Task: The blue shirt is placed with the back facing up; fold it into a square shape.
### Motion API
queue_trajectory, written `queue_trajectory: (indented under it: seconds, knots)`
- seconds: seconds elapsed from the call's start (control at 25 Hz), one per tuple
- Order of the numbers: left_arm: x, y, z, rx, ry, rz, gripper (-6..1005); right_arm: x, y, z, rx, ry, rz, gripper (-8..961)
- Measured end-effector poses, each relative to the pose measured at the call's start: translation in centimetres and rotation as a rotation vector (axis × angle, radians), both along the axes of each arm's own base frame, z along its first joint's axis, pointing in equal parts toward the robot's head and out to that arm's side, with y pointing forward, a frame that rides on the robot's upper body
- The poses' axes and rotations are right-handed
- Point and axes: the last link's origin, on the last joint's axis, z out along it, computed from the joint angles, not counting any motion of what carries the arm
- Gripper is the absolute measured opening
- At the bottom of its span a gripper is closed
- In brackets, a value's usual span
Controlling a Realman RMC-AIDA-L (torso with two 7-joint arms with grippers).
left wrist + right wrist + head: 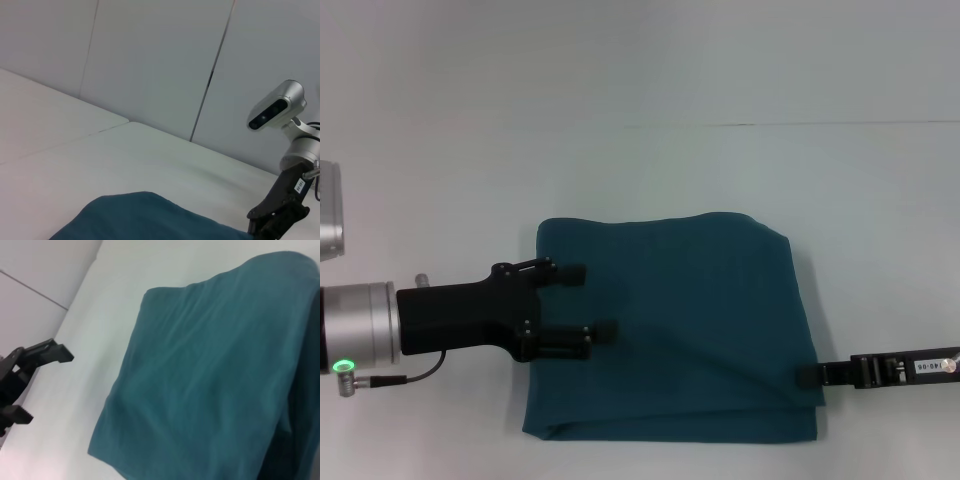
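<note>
The blue shirt (pixel 680 330) lies on the white table, folded into a rough square, plain side up, with no lettering showing. It also shows in the left wrist view (pixel 145 220) and the right wrist view (pixel 210 380). My left gripper (pixel 590 300) is open, its two fingers spread well above the shirt's left edge, holding nothing. It shows far off in the right wrist view (pixel 42 385). My right gripper (pixel 808 375) is at the shirt's right edge near the front right corner, seen edge-on. It also shows in the left wrist view (pixel 272 220).
The white table (pixel 650 170) reaches back to a seam line. Pale wall panels (pixel 160 65) stand behind it. The right arm's wrist camera (pixel 277 107) sits above its gripper.
</note>
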Motion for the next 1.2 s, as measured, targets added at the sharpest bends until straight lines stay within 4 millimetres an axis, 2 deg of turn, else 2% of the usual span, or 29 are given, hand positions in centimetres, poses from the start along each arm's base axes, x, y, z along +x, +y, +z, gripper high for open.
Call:
queue_trajectory:
  seconds: [0.16,0.44,0.68,1.2]
  knots:
    - [0.0,0.0,0.0,0.001,-0.001,0.000,949,-0.3,-0.3,0.1,-0.016,0.027,0.013,15]
    - [0.1,0.1,0.0,0.002,-0.004,0.000,949,-0.7,-0.8,0.6,-0.049,0.077,-0.012,46]
    - [0.1,0.0,-0.1,-0.001,-0.008,0.005,949,-0.4,-0.9,1.1,-0.066,0.083,-0.081,72]
    - [0.2,0.2,-0.1,0.002,-0.011,0.004,947,0.5,-1.0,1.7,-0.065,0.036,-0.090,129]
